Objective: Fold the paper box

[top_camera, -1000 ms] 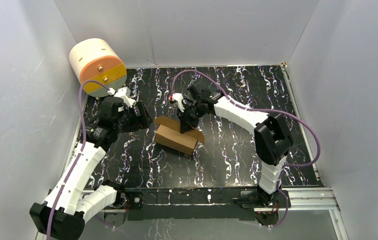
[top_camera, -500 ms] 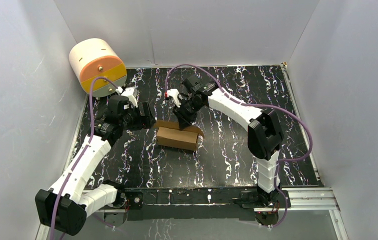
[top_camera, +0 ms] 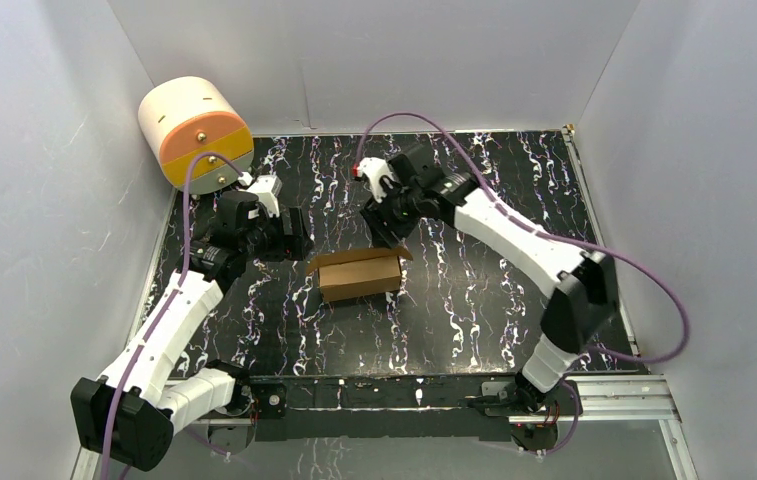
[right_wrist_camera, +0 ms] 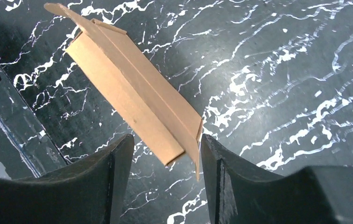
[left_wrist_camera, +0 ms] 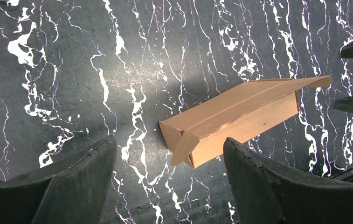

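The paper box point(top_camera: 359, 275) is a small brown cardboard box lying on the black marbled table, a lid flap standing up along its far side and an end flap loose. It also shows in the left wrist view as the box point(left_wrist_camera: 239, 119) and in the right wrist view as the box point(right_wrist_camera: 132, 98). My left gripper point(top_camera: 294, 235) hangs open to the box's left, and in its own view the left gripper point(left_wrist_camera: 169, 149) holds nothing. Behind the box's right end hovers my right gripper point(top_camera: 386, 225); the right gripper point(right_wrist_camera: 166, 140) stands open above the box's end, apart from it.
A cream, orange and yellow cylindrical drawer unit point(top_camera: 194, 135) stands at the back left corner, close behind the left arm. White walls enclose the table on three sides. A metal rail point(top_camera: 404, 390) runs along the near edge.
My right gripper has opened, let go of the box and drawn back and to the right. The box has settled flat and turned more square to the table. The left gripper barely moved.
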Controlling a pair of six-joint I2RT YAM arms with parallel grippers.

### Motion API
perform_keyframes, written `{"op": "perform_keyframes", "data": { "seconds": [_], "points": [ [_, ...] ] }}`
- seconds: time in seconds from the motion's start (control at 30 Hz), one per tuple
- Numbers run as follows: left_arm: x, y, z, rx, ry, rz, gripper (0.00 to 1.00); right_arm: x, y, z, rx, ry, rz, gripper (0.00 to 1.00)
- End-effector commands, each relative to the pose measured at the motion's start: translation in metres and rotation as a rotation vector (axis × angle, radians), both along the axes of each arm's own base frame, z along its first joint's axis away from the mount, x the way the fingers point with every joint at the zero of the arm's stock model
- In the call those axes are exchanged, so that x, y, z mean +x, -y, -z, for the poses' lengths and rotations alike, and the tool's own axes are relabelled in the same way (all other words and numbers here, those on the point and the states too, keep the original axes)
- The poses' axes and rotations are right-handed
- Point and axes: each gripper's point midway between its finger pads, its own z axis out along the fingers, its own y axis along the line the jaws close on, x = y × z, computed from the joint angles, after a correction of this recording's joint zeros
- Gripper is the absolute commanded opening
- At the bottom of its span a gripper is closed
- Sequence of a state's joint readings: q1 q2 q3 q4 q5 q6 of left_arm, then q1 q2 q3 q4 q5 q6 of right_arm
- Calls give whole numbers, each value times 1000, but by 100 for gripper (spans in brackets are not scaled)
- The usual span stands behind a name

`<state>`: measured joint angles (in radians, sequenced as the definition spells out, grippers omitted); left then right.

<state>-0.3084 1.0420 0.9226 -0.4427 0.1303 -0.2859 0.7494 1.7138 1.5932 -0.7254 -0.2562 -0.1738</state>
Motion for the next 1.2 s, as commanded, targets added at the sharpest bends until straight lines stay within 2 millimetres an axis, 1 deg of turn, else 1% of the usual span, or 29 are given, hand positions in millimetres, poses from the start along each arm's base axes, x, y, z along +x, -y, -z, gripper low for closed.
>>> {"op": "perform_keyframes", "data": {
  "seconds": [0.0,0.13,0.17,0.2,0.23,0.33,0.4,0.6,0.7,0.8,0.9,1.07,1.17],
  "points": [
    [-5,5,-8,-18,10,57,82,3,18,-28,56,98,157,65],
    [-13,7,-4,-40,-6,58,83,-4,37,-20,55,126,218,66],
    [-13,6,-4,-42,0,50,83,-6,40,-15,54,128,229,66],
    [-13,5,-4,-46,6,37,83,-5,41,-17,66,144,239,66],
    [-13,4,-3,-52,9,23,82,-5,44,-13,64,152,250,66],
    [-11,2,1,-67,14,-13,81,-1,49,-8,75,178,286,65],
    [-10,6,7,-82,-9,-9,80,3,53,-4,64,202,312,65],
    [-7,15,29,-96,-99,13,73,11,54,12,33,215,303,61],
    [-8,20,33,-110,-117,25,70,13,53,16,38,212,301,57],
    [-9,24,34,-133,-131,30,67,11,49,14,61,209,289,51],
    [-12,28,37,-160,-147,34,62,7,46,16,75,189,277,46],
    [-19,31,46,-174,-186,40,55,2,44,25,73,150,272,42],
    [-22,32,47,-186,-196,33,52,0,45,27,75,145,272,41]
  ]
}}
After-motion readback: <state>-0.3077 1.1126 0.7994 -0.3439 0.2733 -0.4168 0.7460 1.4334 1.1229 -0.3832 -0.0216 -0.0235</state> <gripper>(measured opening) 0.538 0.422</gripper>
